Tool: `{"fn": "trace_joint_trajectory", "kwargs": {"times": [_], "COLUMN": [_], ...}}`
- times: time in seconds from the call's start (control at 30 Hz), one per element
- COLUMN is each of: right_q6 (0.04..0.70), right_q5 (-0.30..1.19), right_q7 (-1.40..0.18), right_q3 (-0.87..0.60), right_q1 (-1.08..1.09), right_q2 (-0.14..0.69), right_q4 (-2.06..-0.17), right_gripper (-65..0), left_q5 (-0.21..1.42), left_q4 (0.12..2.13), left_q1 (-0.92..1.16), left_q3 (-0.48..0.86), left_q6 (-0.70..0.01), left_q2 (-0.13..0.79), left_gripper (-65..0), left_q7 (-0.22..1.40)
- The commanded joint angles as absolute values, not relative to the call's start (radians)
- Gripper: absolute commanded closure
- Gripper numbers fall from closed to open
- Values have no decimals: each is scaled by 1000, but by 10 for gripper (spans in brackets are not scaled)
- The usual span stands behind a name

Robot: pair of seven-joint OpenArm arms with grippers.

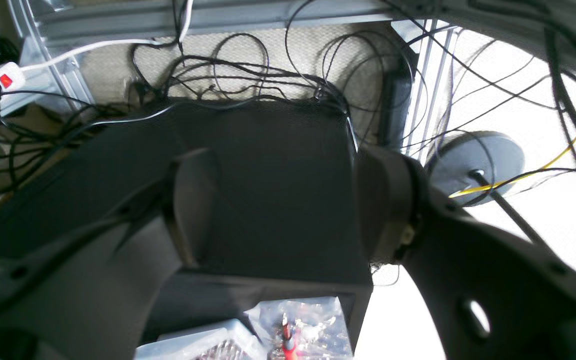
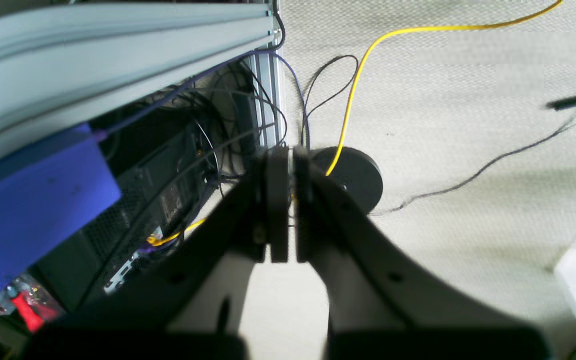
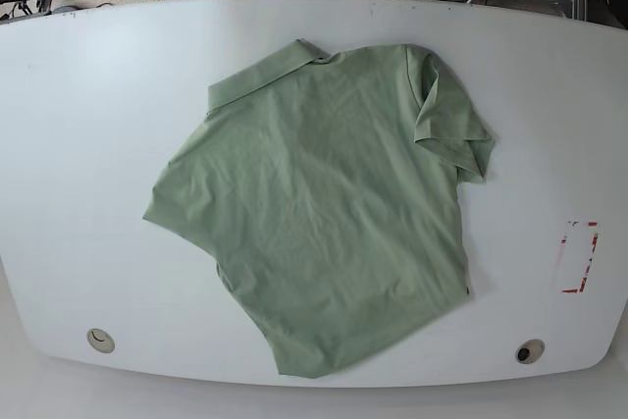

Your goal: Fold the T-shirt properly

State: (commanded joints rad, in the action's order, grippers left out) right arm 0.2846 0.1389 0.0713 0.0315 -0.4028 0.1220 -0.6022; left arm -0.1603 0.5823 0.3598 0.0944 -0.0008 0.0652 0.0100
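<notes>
T-shirt (image 3: 324, 213) lies unfolded, skewed on the bench (image 3: 78, 144) — nothing started. My left fingers (image 1: 278, 210) apart, right fingers (image 2: 283, 205) together, both off-bench. Next: reach a sleeve.

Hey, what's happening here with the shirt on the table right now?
Nothing is handling the T-shirt at the moment. It lies spread out and unfolded on the white table, collar toward the far edge, one sleeve bunched over on itself. Neither arm appears in the base view. The wrist cameras look at the floor and cables off the table: the left end effector is open and empty, and the right end effector is shut on nothing. Folding has not begun.
</notes>
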Motion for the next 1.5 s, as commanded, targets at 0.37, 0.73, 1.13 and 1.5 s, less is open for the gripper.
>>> {"fn": "trace_joint_trajectory", "kwargs": {"times": [0.37,0.73,1.13,1.5], "right_q6": [285,294,288,295], "right_q5": [140,140,142,142], "right_q7": [-85,-156,-156,-156], "right_q3": [-30,-82,-84,-232], "right_q1": [-664,-941,-1185,-1109], "right_q2": [122,143,142,61], "right_q4": [-1070,-1495,-1844,-1951], "right_gripper": [-6,-6,-6,-6], "left_q5": [-160,-160,-159,2], "left_q4": [1033,1527,1925,2003], "left_q1": [650,998,1293,1309], "left_q3": [93,93,96,150], "left_q6": [-1,-1,-1,-1], "left_q2": [64,64,67,93], "left_gripper": [-393,-393,-393,-397], "left_q7": [13,13,13,13]}}
